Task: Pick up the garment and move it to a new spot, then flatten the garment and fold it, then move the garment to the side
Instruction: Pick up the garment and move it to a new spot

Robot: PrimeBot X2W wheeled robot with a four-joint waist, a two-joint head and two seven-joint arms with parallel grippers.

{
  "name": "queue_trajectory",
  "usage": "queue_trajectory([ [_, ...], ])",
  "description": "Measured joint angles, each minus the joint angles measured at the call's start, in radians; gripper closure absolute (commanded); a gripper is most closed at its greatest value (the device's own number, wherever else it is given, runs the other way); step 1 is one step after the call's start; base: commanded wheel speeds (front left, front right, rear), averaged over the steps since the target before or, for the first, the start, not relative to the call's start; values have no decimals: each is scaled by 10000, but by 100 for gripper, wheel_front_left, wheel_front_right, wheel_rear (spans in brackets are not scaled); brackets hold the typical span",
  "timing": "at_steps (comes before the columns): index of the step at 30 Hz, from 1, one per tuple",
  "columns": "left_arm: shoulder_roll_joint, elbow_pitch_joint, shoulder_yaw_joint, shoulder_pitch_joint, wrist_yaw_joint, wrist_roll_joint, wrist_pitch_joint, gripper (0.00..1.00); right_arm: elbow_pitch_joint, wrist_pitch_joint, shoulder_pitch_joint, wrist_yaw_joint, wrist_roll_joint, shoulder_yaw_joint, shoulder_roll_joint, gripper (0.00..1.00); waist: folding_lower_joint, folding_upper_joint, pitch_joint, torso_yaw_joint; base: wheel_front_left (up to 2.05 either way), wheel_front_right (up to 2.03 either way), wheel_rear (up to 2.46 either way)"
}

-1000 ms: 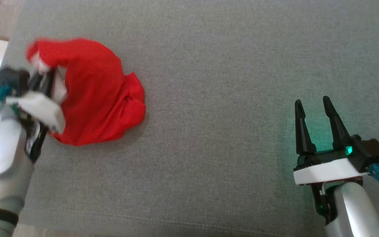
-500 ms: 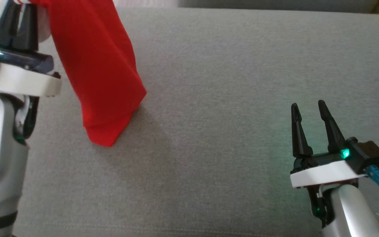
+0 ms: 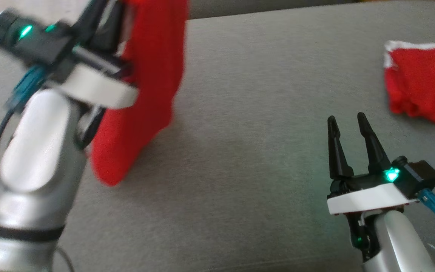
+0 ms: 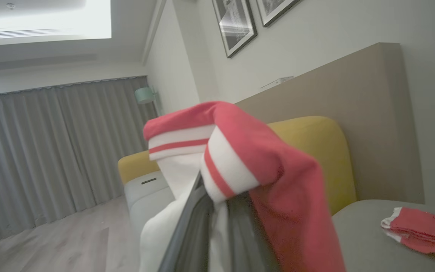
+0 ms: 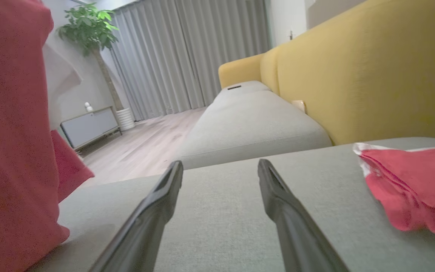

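One garment (image 3: 153,68) hanging, left gripper (image 3: 102,13) clamped

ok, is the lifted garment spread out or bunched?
Bunched: the red garment hangs in a narrow folded column from the shut left gripper, not spread.

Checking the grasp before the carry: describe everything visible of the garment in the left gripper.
The garment is red, soft cloth with white trim crossed by a red stripe and a white inner side. It hangs bunched and lengthwise from the shut left gripper, which pinches it near the striped trim. Its lower end reaches down to the grey seat; whether it touches is unclear.
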Motion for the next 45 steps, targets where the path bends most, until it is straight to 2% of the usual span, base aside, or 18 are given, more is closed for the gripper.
queue_trajectory([
  [5, -941, 619, -796, -1552, -161, -65, 0, 100, -38, 0, -83, 0, 178, 242, -2, 0, 0, 0, 127, -842, 0, 0, 0],
  [9, -1760, 583, -654, -2782, -192, -339, 0, 100, -96, 0, -360, 0, 272, 336, -2, 0, 0, 0, 282, -1370, 0, 0, 0],
  [12, -1902, 453, -445, -3408, -194, -307, -6, 100, -163, 0, -431, 0, 305, 330, -2, 0, 0, 0, 464, -1533, 0, 0, 0],
  [16, -1668, 1032, -405, -3010, -205, -81, -15, 100, -219, 0, -422, 0, 341, 255, -4, 0, 0, 0, 612, -1486, 0, 0, 0],
  [25, -155, 3156, -497, -46, -268, 305, 2, 100, -286, 0, -432, 0, 213, 15, -4, 0, 0, 0, 1091, -864, 0, 0, 0],
  [31, 324, 3572, -525, 640, -276, 581, 8, 100, -209, 0, -481, 0, 21, -71, -2, 0, 1, 0, 1236, -355, 0, 0, 0],
  [32, 368, 3591, -499, 718, -276, 614, 8, 91, -165, 0, -482, 0, -17, -81, -2, 0, 1, 0, 1220, -273, 0, 0, 0],
  [33, 410, 3611, -468, 807, -274, 656, 8, 62, -127, 0, -481, 0, -27, -84, -2, 0, 1, 0, 1191, -197, 0, 0, 0],
  [34, 454, 3636, -426, 927, -274, 677, 8, 51, -86, 0, -481, 0, -27, -81, -2, 0, 0, 0, 1145, -130, 0, 0, 0],
  [35, 479, 3670, -343, 1062, -270, 675, 8, 0, -40, 0, -480, 0, -29, -77, -2, 0, 0, 0, 1087, -73, 0, 0, 0],
  [41, 552, 4380, -10, 1838, -259, 658, 8, 0, 96, 0, -436, 0, -121, -121, -2, 0, 0, 0, 627, 248, 0, 0, 0],
  [45, 493, 3935, 811, 2060, -25, 299, 10, 0, 222, 0, -370, 0, -203, -190, -2, 0, 0, 0, 281, 448, 0, 0, 0],
])
